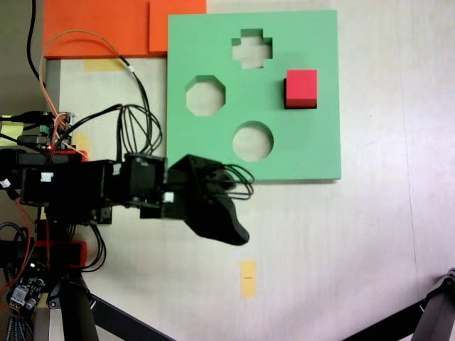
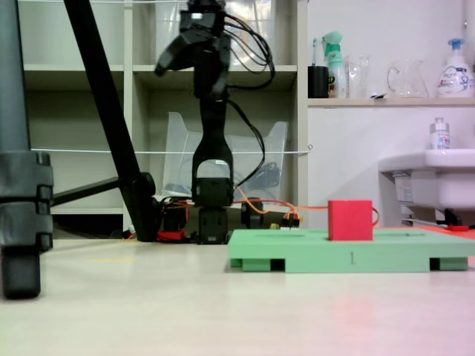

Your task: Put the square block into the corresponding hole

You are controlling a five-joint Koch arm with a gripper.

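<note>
The red square block (image 1: 301, 87) stands upright on the right part of the green foam board (image 1: 313, 149), with a dark strip along its lower edge. In a fixed view from table height the block (image 2: 350, 219) rises well above the board (image 2: 349, 258). The corresponding hole is hidden, and I cannot tell how deep the block sits. My black gripper (image 1: 238, 233) hangs off the board's lower left corner, apart from the block. It is raised high above the table (image 2: 162, 68), nothing shows in it, and its jaws are partly open.
The board also has a cross-shaped cutout (image 1: 252, 48), an octagonal cutout (image 1: 205, 96) and a round cutout (image 1: 253, 141). Orange foam sheets (image 1: 99, 25) lie at the top left. A yellow tape strip (image 1: 247, 278) is on the table. Tripod legs (image 2: 26, 185) stand nearby.
</note>
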